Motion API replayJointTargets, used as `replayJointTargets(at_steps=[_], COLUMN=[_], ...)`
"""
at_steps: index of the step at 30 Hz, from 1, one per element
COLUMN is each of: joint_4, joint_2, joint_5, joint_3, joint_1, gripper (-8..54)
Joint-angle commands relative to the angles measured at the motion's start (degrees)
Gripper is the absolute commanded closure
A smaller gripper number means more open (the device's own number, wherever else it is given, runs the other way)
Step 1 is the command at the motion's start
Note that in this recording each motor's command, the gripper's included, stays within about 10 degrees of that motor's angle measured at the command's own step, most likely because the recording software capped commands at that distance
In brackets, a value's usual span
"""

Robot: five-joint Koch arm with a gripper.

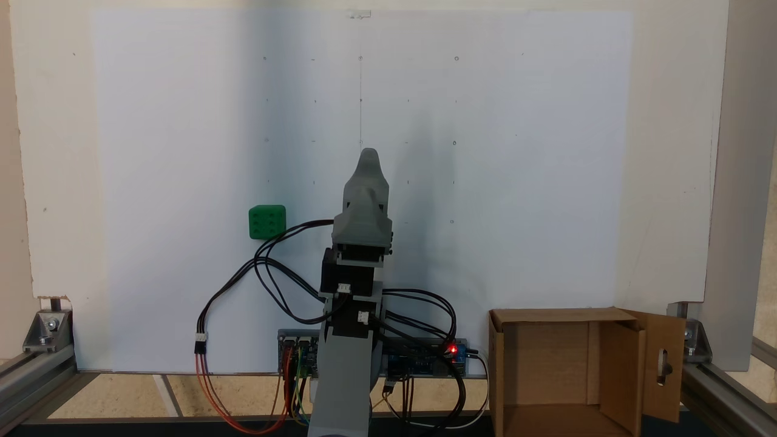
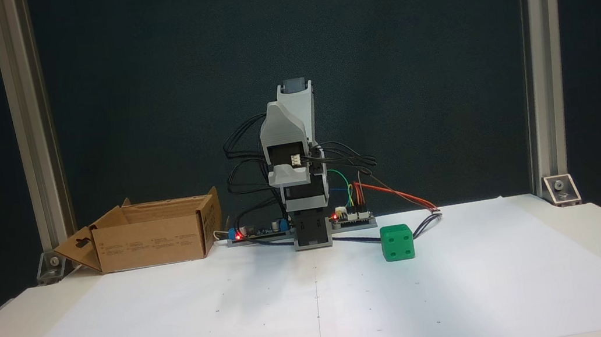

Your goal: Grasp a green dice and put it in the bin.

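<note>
The green dice [image 1: 267, 222] [image 2: 397, 242] rests on the white paper sheet, close to the arm's base and beside its black cables. My gripper [image 1: 368, 159] is folded up over the base, pointing out across the sheet, a short way to the right of the dice in that fixed view. It touches nothing. Only one grey tip shows, so its jaws cannot be read. The folded arm [image 2: 298, 151] faces the other fixed view. The bin [image 1: 546, 315] [image 2: 152, 242] is an open brown cardboard box beside the base, on the far side from the dice, with a slotted flap [image 1: 665, 364] hanging outward.
Circuit boards [image 1: 425, 358] with red lights sit at the arm's base. Black and coloured cables [image 1: 267, 267] loop near the dice. Aluminium frame posts [image 2: 35, 141] and corner brackets [image 2: 561, 189] stand at the table's back corners. White paper [image 2: 320, 307] covers the table.
</note>
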Motion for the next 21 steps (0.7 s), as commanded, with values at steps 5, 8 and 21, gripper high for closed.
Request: replayJointTargets(at_steps=[5, 8, 21], joint_4=[-0.3, 0.8, 47.7], joint_2=[6.1, 6.1, 6.3], joint_5=[-0.9, -0.9, -1.0], joint_3=[2.7, 2.5, -22.1], joint_1=[0.0, -0.4, -1.7], gripper=[1.3, 1.5, 1.7])
